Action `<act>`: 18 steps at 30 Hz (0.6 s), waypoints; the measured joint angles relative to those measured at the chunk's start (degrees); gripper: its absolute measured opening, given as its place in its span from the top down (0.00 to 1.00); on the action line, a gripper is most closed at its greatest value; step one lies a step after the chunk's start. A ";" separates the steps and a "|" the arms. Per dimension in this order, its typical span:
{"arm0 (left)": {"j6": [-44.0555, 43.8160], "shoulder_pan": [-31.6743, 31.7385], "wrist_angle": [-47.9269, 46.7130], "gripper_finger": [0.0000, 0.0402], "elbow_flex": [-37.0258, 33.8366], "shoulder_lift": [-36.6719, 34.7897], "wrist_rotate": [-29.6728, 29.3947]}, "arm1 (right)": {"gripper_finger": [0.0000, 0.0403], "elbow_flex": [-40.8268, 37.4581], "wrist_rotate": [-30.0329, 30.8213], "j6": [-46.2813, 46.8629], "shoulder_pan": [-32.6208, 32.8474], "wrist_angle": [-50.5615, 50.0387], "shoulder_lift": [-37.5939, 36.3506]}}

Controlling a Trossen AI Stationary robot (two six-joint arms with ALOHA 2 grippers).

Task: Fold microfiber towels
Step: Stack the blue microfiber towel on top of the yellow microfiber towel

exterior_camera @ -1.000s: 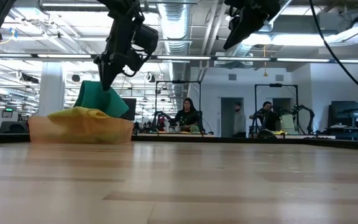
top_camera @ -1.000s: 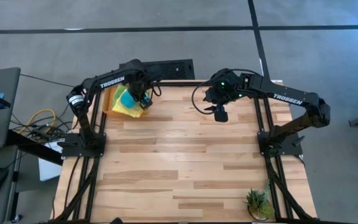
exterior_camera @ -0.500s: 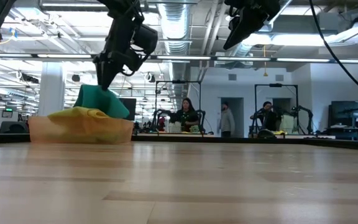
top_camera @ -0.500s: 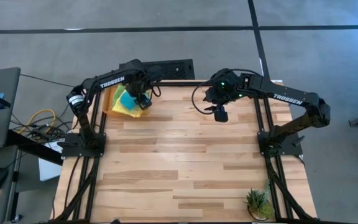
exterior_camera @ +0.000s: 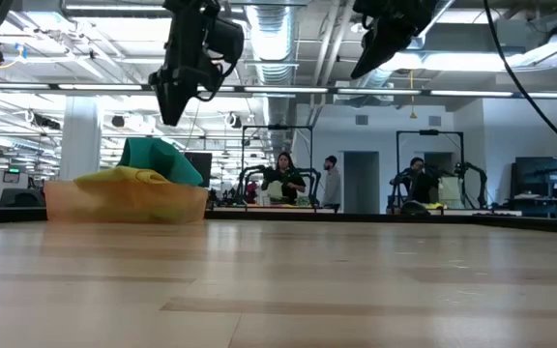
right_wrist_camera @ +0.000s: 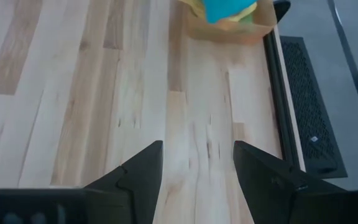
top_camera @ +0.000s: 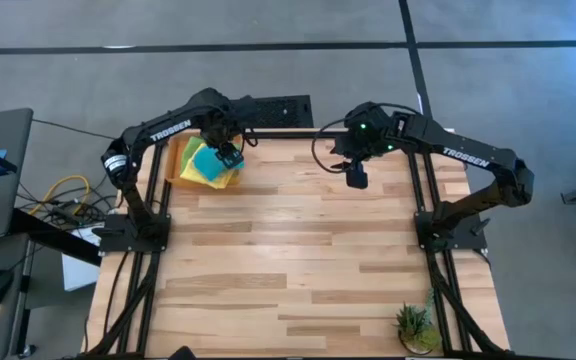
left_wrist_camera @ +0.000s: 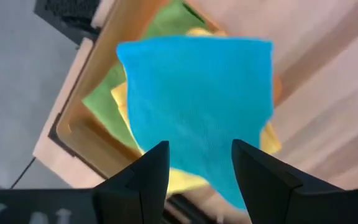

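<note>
At the table's far left corner, a flat orange rectangular tray (top_camera: 175,165) holds the soft microfiber towels: a lime green cloth (left_wrist_camera: 107,93) at the bottom, a yellow cloth (left_wrist_camera: 124,106) over it, and a teal square cloth (left_wrist_camera: 197,99) lying loosely on top, its peak standing above the pile in the low view (exterior_camera: 158,155). The left gripper (left_wrist_camera: 194,168) hangs just above the teal cloth with its two dark fingers spread apart and nothing between them; in the low view (exterior_camera: 174,101) it is clear of the fabric. Farther right, the right gripper (right_wrist_camera: 197,168) hovers high over the bare light wooden table (top_camera: 308,260), its fingers also wide and empty. A small potted green plant (top_camera: 415,326) sits at the near right corner.
</note>
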 joint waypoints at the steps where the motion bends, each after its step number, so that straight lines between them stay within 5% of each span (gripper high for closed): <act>1: -0.08 0.23 1.10 0.58 -0.66 0.00 -0.11 | 0.45 -0.01 -0.02 0.04 -0.21 0.01 -0.01; 18: -1.44 2.95 20.27 0.58 -21.68 0.15 0.26 | 0.45 -0.01 -0.02 0.05 -0.45 0.13 -0.04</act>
